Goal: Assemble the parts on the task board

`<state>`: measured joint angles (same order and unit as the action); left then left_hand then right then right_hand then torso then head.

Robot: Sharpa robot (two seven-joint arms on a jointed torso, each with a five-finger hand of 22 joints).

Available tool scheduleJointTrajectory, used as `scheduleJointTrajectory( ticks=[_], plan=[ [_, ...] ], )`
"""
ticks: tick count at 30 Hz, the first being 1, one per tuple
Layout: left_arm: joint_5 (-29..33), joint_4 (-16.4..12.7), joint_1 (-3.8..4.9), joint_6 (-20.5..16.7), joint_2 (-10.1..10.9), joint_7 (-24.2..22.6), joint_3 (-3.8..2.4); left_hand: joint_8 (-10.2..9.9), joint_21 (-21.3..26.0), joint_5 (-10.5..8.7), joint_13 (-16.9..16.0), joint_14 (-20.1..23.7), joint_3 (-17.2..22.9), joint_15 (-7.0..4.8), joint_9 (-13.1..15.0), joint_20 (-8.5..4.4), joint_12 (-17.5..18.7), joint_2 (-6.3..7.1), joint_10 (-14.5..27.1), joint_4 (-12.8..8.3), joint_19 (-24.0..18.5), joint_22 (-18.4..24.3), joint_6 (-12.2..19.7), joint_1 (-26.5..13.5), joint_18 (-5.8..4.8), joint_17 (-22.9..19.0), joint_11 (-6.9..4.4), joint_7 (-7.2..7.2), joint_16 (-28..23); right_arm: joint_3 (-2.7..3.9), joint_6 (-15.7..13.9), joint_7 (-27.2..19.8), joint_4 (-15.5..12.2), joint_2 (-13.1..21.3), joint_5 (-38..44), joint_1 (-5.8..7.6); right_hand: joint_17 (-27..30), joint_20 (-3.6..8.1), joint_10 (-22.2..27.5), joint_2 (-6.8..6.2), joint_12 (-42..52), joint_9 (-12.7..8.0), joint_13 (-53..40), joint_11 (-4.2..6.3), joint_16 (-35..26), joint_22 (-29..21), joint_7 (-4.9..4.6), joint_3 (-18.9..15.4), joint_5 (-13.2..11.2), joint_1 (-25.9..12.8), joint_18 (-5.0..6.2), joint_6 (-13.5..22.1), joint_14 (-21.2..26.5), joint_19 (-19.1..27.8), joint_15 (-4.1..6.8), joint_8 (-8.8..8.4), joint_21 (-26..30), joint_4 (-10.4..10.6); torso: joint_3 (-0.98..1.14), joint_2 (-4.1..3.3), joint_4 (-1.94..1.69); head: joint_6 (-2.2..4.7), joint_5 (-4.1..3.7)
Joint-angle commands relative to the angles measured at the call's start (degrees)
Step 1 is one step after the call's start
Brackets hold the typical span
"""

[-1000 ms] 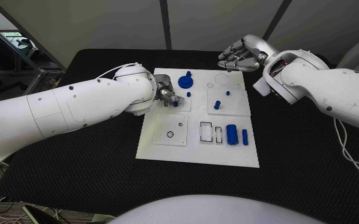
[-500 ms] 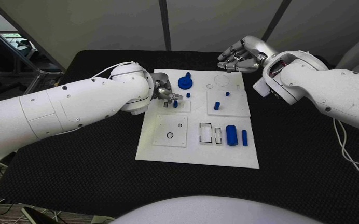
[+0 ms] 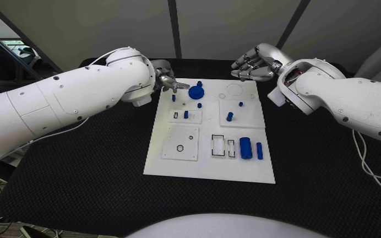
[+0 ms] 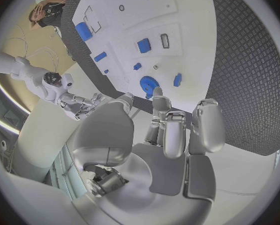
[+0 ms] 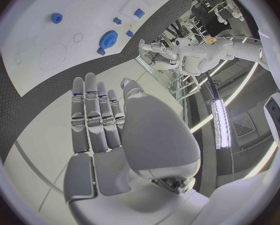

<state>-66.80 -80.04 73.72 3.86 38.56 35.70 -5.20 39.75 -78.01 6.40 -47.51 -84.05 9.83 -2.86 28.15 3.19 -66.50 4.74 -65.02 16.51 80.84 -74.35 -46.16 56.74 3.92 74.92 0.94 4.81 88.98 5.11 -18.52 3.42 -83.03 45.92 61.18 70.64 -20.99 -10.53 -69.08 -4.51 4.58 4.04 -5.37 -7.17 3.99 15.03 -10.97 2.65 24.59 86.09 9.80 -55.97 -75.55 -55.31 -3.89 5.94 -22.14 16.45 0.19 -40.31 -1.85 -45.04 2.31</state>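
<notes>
Altogether one task board (image 3: 208,161), two hands.

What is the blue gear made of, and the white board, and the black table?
The blue gear looks like matte plastic: even colour, no shine. The white board seems smooth, hard plastic with cut-out slots. The black table looks covered in a textured, probably rubbery mat, judging by its grid pattern in the left wrist view.

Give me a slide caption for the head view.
Both hands, left and right, hover empty beyond the task board holding blue parts.
</notes>
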Motion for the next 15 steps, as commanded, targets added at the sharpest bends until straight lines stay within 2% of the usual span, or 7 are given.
scheduleJointTrajectory(
  ticks=[1, 5, 8, 15],
  plan=[
    [1.1, 2.8, 0.5, 3.3, -0.9, -1.7, -0.09, -0.4, 0.4, 0.23, 0.1, -5.4, -0.9, 0.28, -0.5, 0.52, 0.0, -0.16, 0.3, -0.1, 0.1, 0.0, -0.4, 1.6, -0.04, 13.5, 0.01, 0.15, -0.1, 0.04, 0.4, -0.6, 0.1, -0.2, 0.1, 0.1, 0.1, -0.02, 0.5, 0.14, -0.2, 0.0, 0.1, -0.08, -0.3, -0.1, -0.34, 0.4, 0.3, -0.6, 0.63, 0.0, 0.2, -0.3, -0.06, 0.23, 0.2, 0.0, 0.04, -0.09, 0.03, 0.11, 0.06],
    [1.3, 8.5, 1.04, 5.9, -3.0, -2.9, -0.12, -0.9, 0.9, 0.29, 0.9, -5.2, -2.3, 0.38, -1.3, 0.61, 0.5, -0.56, 1.0, -0.2, -0.3, 0.5, -0.6, 3.7, 0.1, 13.1, 0.1, 0.29, -0.4, 0.04, 0.4, -0.6, 0.3, -0.4, 0.1, 0.1, 0.1, -0.02, 0.5, 0.14, -0.2, 0.0, 0.1, -0.08, -0.3, -0.1, -0.34, 0.4, 0.3, -0.6, 0.63, 0.0, 0.2, -0.3, -0.06, 0.23, 0.2, 0.0, 0.09, -0.08, 0.04, 0.28, 0.24],
    [1.3, 11.6, 1.17, 6.9, -4.4, -4.1, -0.04, -1.3, 1.1, 0.35, 1.5, -5.2, -3.0, 0.48, -1.8, 0.69, 0.8, -1.02, 1.4, -0.2, -0.4, 0.6, -0.5, 4.8, 0.15, 12.9, 0.21, 0.42, -0.6, 0.04, 0.5, -0.6, 0.3, -0.5, 0.1, 0.1, 0.1, -0.02, 0.5, 0.14, -0.2, 0.0, 0.1, -0.08, -0.3, -0.1, -0.34, 0.4, 0.3, -0.6, 0.63, 0.0, 0.2, -0.3, -0.06, 0.23, 0.2, 0.0, 0.02, -0.15, 0.06, 0.36, 0.32],
    [1.3, 15.9, 1.26, 9.0, -6.7, -5.4, 0.67, -1.6, 1.1, 0.38, 2.0, -5.1, -3.6, 0.57, -2.2, 0.77, 1.1, -1.51, 1.9, -0.3, -0.4, 0.6, -0.4, 5.9, 0.15, 12.8, 0.32, 0.55, -0.6, 0.04, 0.5, -0.6, 0.3, -0.6, 0.1, 0.1, 0.1, -0.02, 0.5, 0.14, -0.2, 0.0, 0.1, -0.08, -0.3, -0.1, -0.34, 0.5, 0.3, -0.6, 0.63, 0.0, 0.2, -0.3, -0.06, 0.23, 0.2, 0.0, 0.0, -0.12, 0.05, 0.34, 0.54]
  ],
)
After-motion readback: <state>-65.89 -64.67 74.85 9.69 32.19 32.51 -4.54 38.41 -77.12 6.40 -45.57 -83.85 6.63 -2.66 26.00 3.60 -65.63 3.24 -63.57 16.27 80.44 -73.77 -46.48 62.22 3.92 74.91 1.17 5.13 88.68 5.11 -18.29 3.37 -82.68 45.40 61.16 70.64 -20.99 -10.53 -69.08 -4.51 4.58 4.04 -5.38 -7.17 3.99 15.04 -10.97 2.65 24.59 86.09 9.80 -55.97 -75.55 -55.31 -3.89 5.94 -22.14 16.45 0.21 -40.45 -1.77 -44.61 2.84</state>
